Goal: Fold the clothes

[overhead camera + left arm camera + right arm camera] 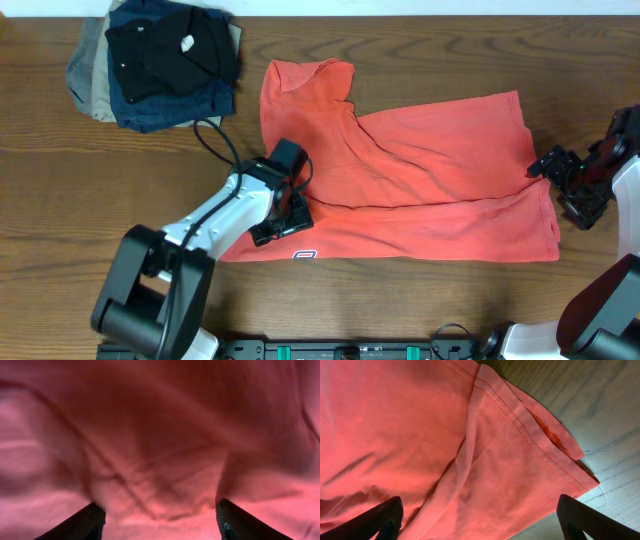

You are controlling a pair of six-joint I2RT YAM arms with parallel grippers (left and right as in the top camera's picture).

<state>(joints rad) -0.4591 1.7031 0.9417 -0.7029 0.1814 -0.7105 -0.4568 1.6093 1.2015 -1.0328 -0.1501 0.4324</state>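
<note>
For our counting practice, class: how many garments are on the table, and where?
4. A coral-red T-shirt lies spread mid-table; at the far left corner a black garment tops a navy one and a tan one. The stack may hide more.

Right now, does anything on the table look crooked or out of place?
Only the red T-shirt: it lies rumpled and unevenly folded, a diagonal ridge running across it, its hemmed layers not lining up at the right end.
</note>
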